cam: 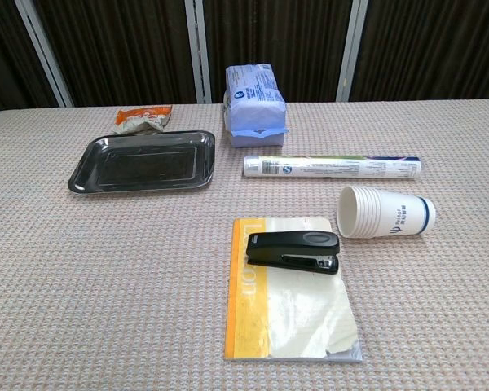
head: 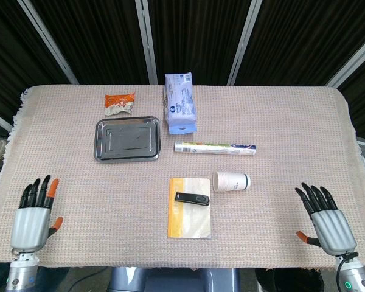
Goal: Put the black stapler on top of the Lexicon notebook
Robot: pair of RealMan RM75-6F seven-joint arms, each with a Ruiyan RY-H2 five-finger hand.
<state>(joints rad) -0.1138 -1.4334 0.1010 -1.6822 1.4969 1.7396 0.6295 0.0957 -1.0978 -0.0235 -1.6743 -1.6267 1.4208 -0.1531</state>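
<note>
The black stapler point(head: 192, 198) point(cam: 294, 251) lies flat across the upper part of the Lexicon notebook point(head: 190, 224) point(cam: 289, 318), a cream book with a yellow spine strip. Nothing touches it. My left hand point(head: 32, 213) hangs at the table's near left corner, fingers spread and empty, far from the notebook. Over at the near right corner my right hand point(head: 324, 219) is also spread and holds nothing. Neither hand shows in the chest view.
A stack of paper cups point(head: 231, 181) point(cam: 385, 212) lies on its side just right of the notebook. Behind it lies a long tube point(head: 215, 148) point(cam: 332, 167). A steel tray point(head: 127, 139) point(cam: 143, 161), an orange snack packet point(head: 120, 103) and a blue tissue pack point(head: 180, 102) sit further back.
</note>
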